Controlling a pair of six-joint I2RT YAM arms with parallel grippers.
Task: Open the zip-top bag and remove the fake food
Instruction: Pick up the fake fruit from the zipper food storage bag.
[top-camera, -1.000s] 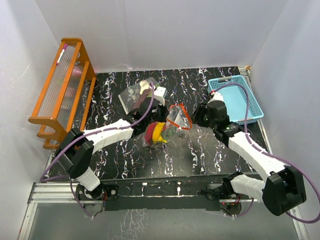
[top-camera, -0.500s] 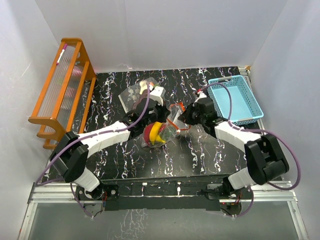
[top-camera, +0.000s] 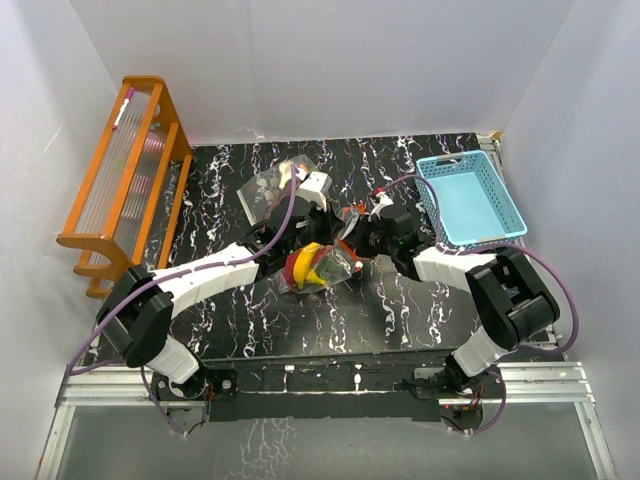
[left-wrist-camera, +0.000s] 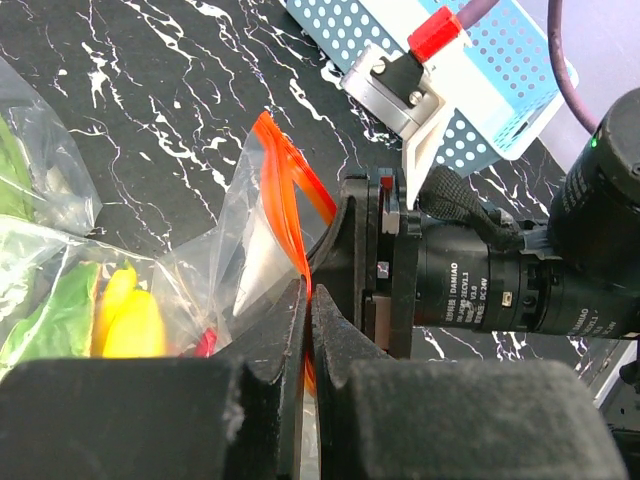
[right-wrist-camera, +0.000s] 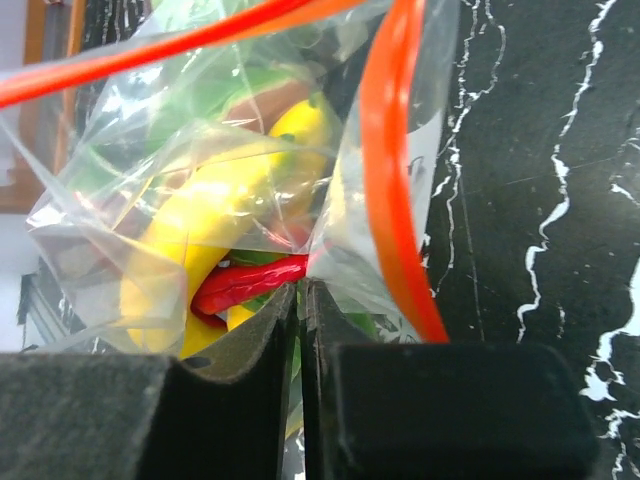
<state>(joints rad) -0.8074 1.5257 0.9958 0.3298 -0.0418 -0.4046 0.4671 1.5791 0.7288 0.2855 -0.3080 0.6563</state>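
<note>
bag (top-camera: 338, 262) centre of bench (top-camera: 400, 310) | left tool (left-wrist-camera: 308, 300) pressed shut on bag film beside orange zip (left-wrist-camera: 283, 180) | right tool (right-wrist-camera: 298, 292) pinching opposite wall | mouth looks parted | food (right-wrist-camera: 215, 215) all inside, none out | left: widen, empty

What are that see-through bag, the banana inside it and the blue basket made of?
The bag looks like thin clear plastic film: it crinkles and glints. The banana seems glossy plastic, by its shine. The basket appears moulded plastic, with perforated walls.
</note>
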